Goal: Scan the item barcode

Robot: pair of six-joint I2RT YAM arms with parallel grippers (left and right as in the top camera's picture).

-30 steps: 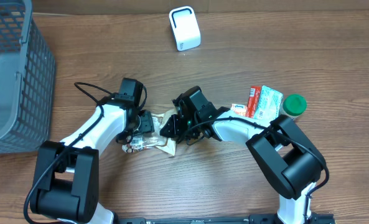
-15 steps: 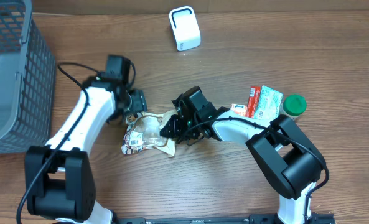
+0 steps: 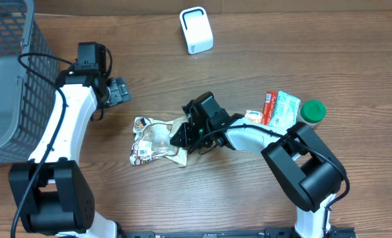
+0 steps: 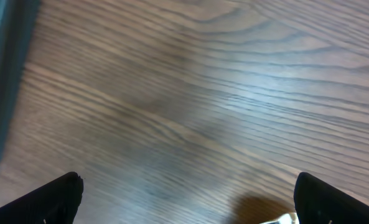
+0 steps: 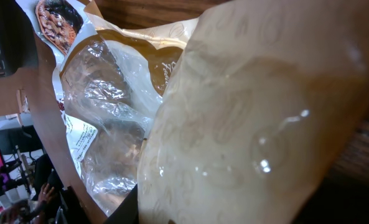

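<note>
The item, a clear and tan snack bag (image 3: 157,141), lies flat on the table in the overhead view. My right gripper (image 3: 181,134) is shut on the bag's right end. In the right wrist view the tan film of the bag (image 5: 252,112) fills the space at my right gripper (image 5: 234,199), and a white printed label (image 5: 84,134) shows further along. My left gripper (image 3: 123,90) hangs open to the upper left, well apart from the bag. Below my left gripper (image 4: 187,193) the left wrist view shows mostly bare wood, with a corner of the bag (image 4: 284,219) at the bottom edge. The white scanner (image 3: 196,30) stands at the back.
A grey mesh basket (image 3: 10,86) stands at the far left, close to the left arm. Red and green packets (image 3: 278,108) and a green-lidded jar (image 3: 313,111) lie at the right, beside the right arm.
My left gripper has let go of the bag's left end, opened wide and moved up and to the left, towards the basket. The right gripper and the bag have stayed in place.
</note>
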